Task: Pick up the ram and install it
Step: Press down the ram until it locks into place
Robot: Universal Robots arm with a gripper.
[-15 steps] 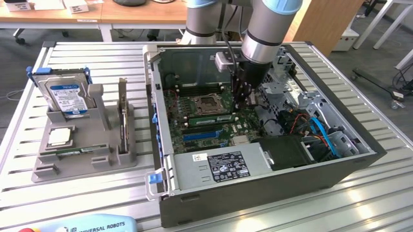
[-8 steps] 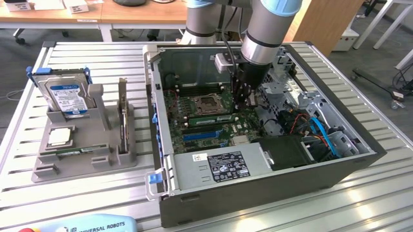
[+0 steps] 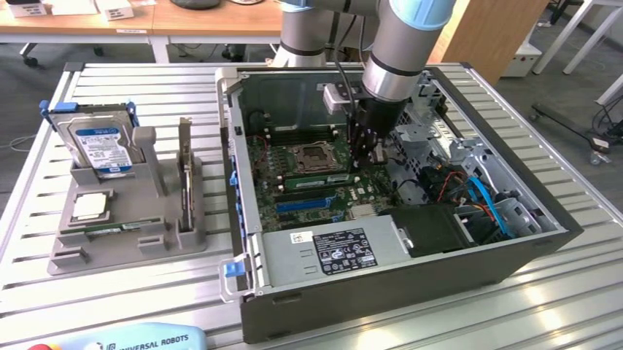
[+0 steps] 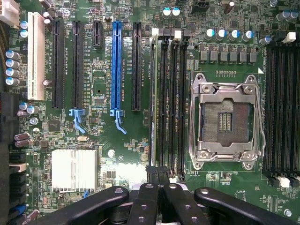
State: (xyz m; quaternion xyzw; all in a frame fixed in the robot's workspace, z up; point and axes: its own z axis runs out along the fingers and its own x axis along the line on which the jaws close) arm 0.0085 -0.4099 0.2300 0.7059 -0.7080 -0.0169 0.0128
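Gripper (image 3: 367, 164) (image 4: 158, 171): matte black metal, bolted link arms fanning out on either side, two blocky fingertips pressed flat together, no gap showing. Hangs from the glossy grey-and-blue arm (image 3: 409, 36), straight down into the open case (image 3: 389, 310) of dark sheet steel.

Ram (image 3: 314, 179) (image 4: 153, 93): thin green board with a pale sticker, standing on edge in the memory slot farthest from the processor socket (image 4: 228, 123), next to the black card slots. Seen from the wrist, edge-on, a pale hairline along the slot. Lies in line with the shut fingertips, at their end.

Socket: square, bright stamped-metal frame round a dark pin field. Nearby, a white finned heatsink (image 4: 74, 169) and one blue card slot (image 4: 116, 65) among the black ones.

Outside the case, on the ribbed aluminium counter (image 3: 117, 299): a grey moulded holder (image 3: 127, 251) carrying a silver hard drive (image 3: 98, 142) with a blue label and a dark upright expansion card (image 3: 185, 168).

Hard to make out: whether the fingertips touch the ram's top edge or hover just above it; the ram's near end, covered by the gripper; a thin green strip (image 3: 102, 230) flat in the holder's front groove, too small to identify. Arm cut off at the frame edge, masking part of the case's rear wall.
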